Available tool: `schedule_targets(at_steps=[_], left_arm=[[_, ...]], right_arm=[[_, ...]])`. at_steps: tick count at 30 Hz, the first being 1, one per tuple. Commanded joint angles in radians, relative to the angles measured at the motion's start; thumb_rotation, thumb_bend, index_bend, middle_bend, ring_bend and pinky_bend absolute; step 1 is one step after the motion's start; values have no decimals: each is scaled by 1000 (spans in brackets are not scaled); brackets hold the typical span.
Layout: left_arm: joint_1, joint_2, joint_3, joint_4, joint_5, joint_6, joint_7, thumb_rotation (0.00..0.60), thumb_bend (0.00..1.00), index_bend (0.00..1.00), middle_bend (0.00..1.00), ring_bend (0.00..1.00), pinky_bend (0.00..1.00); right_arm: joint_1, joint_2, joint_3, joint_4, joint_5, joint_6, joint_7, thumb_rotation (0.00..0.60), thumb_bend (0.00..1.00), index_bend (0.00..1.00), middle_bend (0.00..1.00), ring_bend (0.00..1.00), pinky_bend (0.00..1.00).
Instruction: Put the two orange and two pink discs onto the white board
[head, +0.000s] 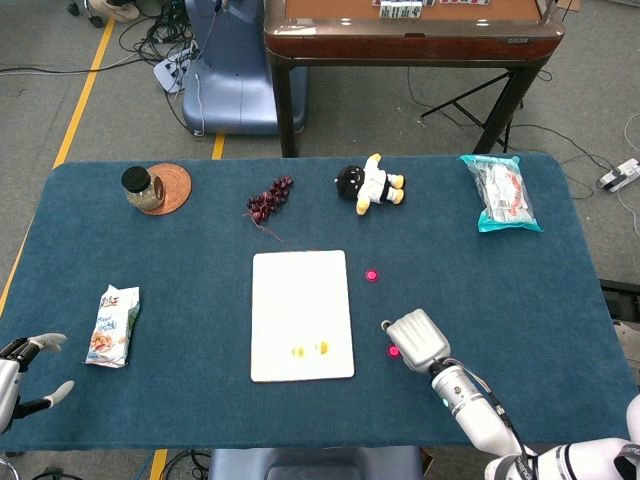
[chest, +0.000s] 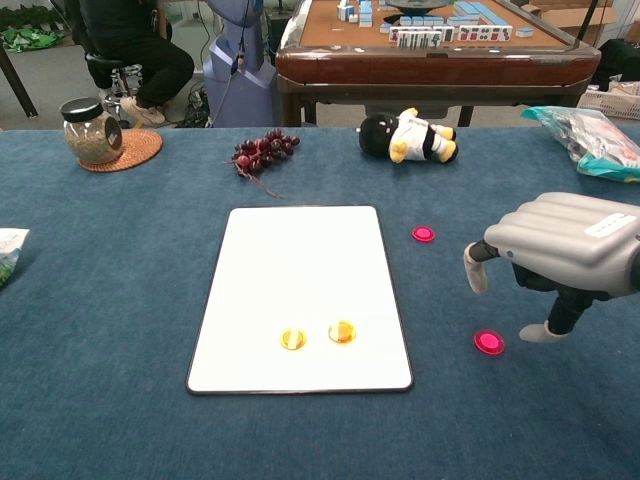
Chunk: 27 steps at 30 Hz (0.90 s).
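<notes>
Right hand (head: 418, 338) beside pink disc (head: 393, 351)

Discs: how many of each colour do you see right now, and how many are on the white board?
Orange discs: 2, both on the white board
Pink discs: 2, both on the table cloth, right of the board
Total: 4 discs, 2 on the board

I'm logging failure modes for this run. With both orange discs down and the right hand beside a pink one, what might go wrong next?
The near pink disc lies flat on the blue cloth, so the right hand may push it away rather than lift it. Carried to the white board, it might knock the two orange discs.
</notes>
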Motion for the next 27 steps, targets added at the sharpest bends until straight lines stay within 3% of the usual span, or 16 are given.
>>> schedule_targets(at_steps=[1, 27], left_arm=[[-1, 0, 0, 1, -1, -1, 0, 600, 141, 408, 447, 376, 534], [2, 4, 0, -1, -1, 3, -9, 600, 141, 408, 447, 376, 534]], right_arm=[[-9, 0, -3, 16, -1, -13, 10, 600, 150, 394, 1000, 1000, 1000], [-42, -78, 24, 147, -4, -106, 40, 600, 204, 394, 1000, 1000, 1000]])
